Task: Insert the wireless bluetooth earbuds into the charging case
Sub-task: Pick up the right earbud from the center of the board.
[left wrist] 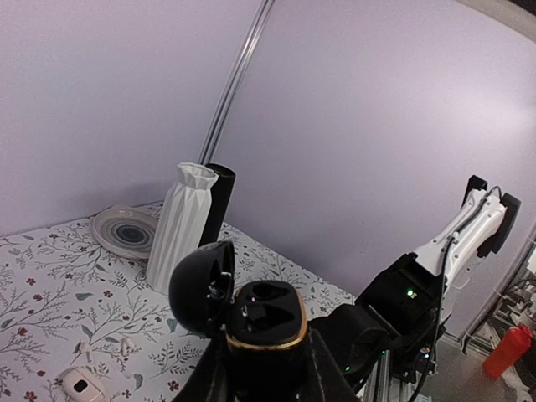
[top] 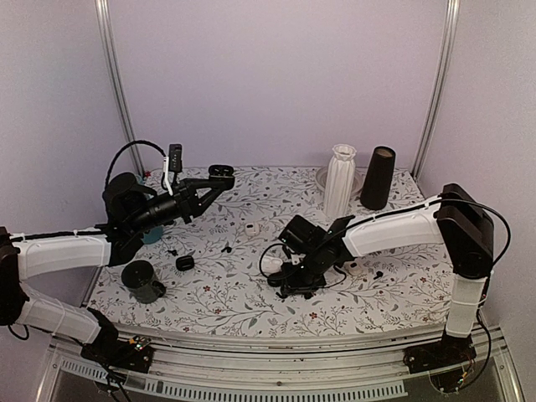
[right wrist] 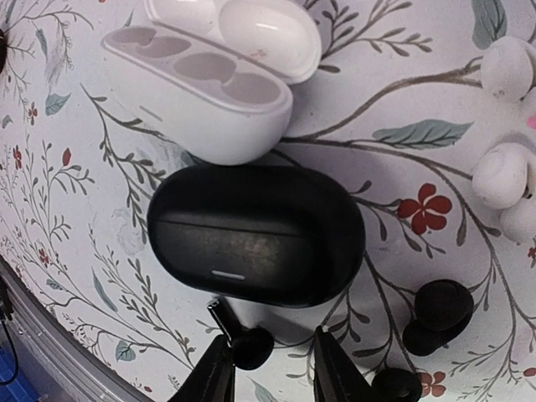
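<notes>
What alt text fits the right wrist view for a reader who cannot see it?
The right tool, open, straddles a small black earbud on a floral tablecloth. Just beyond lies a closed black charging case, then an open, empty white case; white earbuds sit at the right edge, more black earbuds at lower right.

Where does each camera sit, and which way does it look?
Top: above and behind, looking down at the table; left arm and right arm show.
Left wrist: raised, looking sideways at the walls; left hand holds an open case.
Right wrist: looking down; right hand straddles an earbud.
Top and left wrist share the vase.
</notes>
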`<state>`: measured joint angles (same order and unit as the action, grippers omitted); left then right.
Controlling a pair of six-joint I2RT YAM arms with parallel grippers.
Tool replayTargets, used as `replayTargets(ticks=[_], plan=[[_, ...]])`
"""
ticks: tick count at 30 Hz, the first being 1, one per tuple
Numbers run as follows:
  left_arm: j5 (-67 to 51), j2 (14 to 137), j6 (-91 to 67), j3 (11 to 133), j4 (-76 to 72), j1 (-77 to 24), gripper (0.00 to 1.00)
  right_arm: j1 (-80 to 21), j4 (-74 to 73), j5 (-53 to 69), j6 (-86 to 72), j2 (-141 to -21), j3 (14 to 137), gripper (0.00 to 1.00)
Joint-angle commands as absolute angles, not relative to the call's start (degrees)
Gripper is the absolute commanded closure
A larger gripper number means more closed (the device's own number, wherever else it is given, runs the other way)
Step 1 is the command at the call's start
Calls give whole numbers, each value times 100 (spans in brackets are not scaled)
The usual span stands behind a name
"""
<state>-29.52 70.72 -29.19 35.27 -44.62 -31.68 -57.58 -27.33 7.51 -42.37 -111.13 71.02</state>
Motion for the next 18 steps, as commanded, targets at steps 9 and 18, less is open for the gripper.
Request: replayTargets(ticks=[9, 18], plan=[[-2962, 6926, -2847, 3457, -4478, -3049, 100, -6000, -3262, 281, -4315, -11404, 7522, 68], [-2964, 6907, -2864, 3446, -4491, -3041, 100, -6077, -3561, -11, -4204, -11498, 7648, 74]])
